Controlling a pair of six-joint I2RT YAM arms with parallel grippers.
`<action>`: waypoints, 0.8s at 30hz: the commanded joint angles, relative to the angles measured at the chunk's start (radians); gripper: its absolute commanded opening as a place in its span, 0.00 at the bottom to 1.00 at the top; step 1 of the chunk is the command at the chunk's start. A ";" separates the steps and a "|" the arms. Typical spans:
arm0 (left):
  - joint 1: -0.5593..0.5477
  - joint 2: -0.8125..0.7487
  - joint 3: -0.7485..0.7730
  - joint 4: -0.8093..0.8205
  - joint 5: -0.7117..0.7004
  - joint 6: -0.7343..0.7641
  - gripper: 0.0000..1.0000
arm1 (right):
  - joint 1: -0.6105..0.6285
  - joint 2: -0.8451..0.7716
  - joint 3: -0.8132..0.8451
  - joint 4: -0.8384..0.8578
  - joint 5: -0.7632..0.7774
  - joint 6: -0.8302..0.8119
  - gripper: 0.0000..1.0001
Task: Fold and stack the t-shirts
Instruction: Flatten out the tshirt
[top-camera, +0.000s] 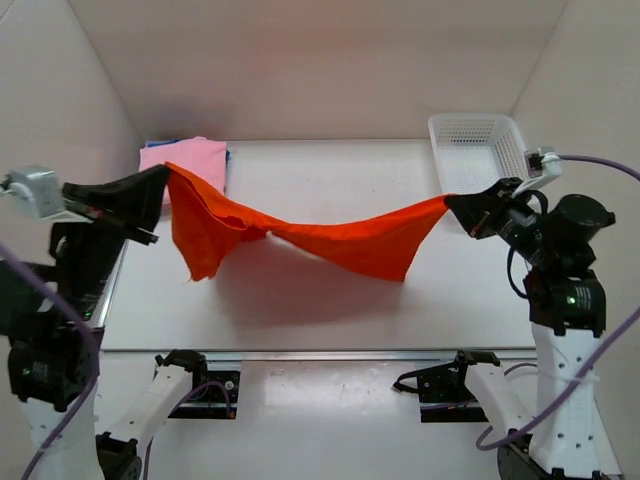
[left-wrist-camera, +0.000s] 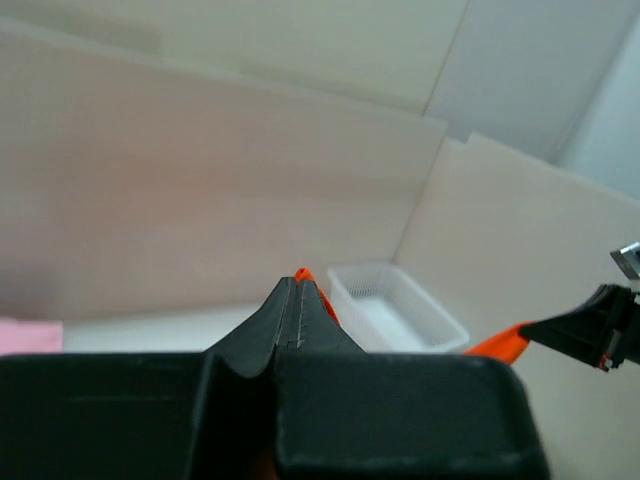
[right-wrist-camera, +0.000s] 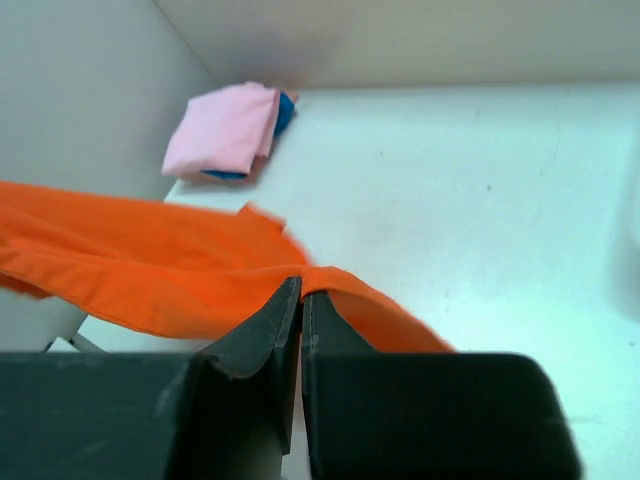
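The large orange-red t-shirt (top-camera: 310, 238) hangs stretched in the air above the table between my two grippers, sagging in the middle. My left gripper (top-camera: 163, 172) is shut on its left end; a sliver of orange cloth (left-wrist-camera: 304, 274) shows at the closed tips (left-wrist-camera: 297, 281). My right gripper (top-camera: 450, 200) is shut on its right end, and the cloth (right-wrist-camera: 150, 270) drapes away from the tips (right-wrist-camera: 301, 288). The folded light pink t-shirt (top-camera: 186, 160) lies at the back left of the table on top of the blue one (right-wrist-camera: 284, 108), of which only edges show.
A white plastic mesh basket (top-camera: 478, 150) stands at the back right corner of the white table (top-camera: 320, 300), just behind my right gripper. It also shows in the left wrist view (left-wrist-camera: 392, 305). Pale walls enclose the table on three sides.
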 joint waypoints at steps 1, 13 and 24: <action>-0.017 0.068 0.142 0.020 -0.023 0.053 0.00 | 0.030 -0.012 0.098 -0.002 0.057 -0.006 0.00; 0.112 0.284 -0.155 0.159 0.155 0.012 0.00 | 0.035 0.319 0.100 0.075 -0.015 -0.019 0.00; 0.191 0.680 -0.023 0.198 0.071 0.110 0.00 | 0.029 0.764 0.422 0.128 -0.006 -0.062 0.00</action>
